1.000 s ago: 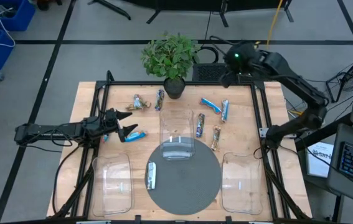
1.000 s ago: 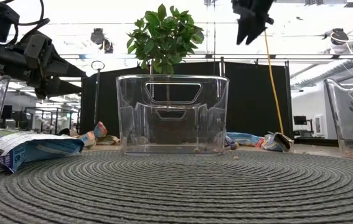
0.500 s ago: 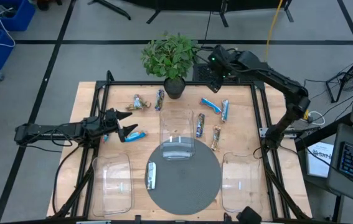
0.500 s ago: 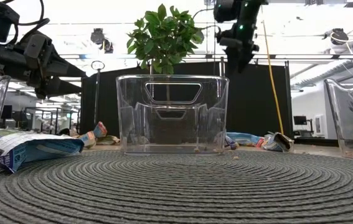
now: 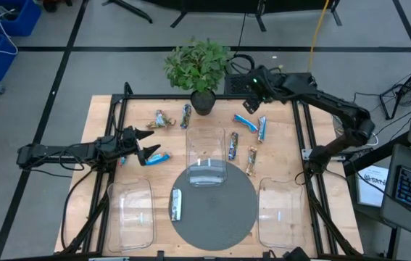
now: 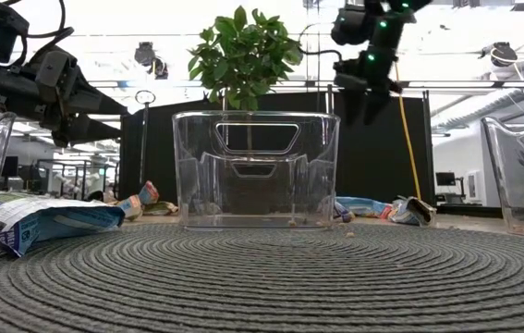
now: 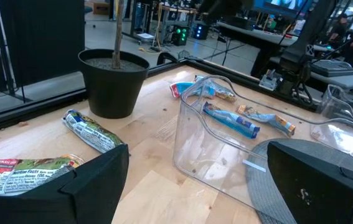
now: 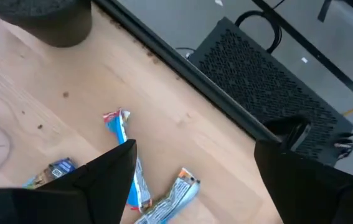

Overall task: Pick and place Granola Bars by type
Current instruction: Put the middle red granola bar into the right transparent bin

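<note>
Several granola bars lie on the wooden table: a blue one (image 5: 245, 122) and a silver-blue one (image 5: 262, 128) at the far right, two more (image 5: 233, 143) (image 5: 251, 159) beside the middle clear tray (image 5: 206, 156), two at the far left (image 5: 163, 119) (image 5: 185, 114), a blue one (image 5: 156, 156) by my left gripper, and a silver one (image 5: 176, 204) on the round grey mat (image 5: 227, 217). My right gripper (image 5: 252, 90) hangs open above the far right bars (image 8: 123, 155), touching nothing. My left gripper (image 5: 143, 145) waits open at the table's left side.
A potted plant (image 5: 199, 69) stands at the far edge, just left of my right gripper. Clear trays stand at the near left (image 5: 131, 214) and near right (image 5: 281, 212). A black frame (image 5: 303, 130) runs along the table's sides.
My right gripper has come down from high over the table's far right corner, moving toward the left and then toward the near side, and now tips down over the far right bars. My left arm and the bars have kept still.
</note>
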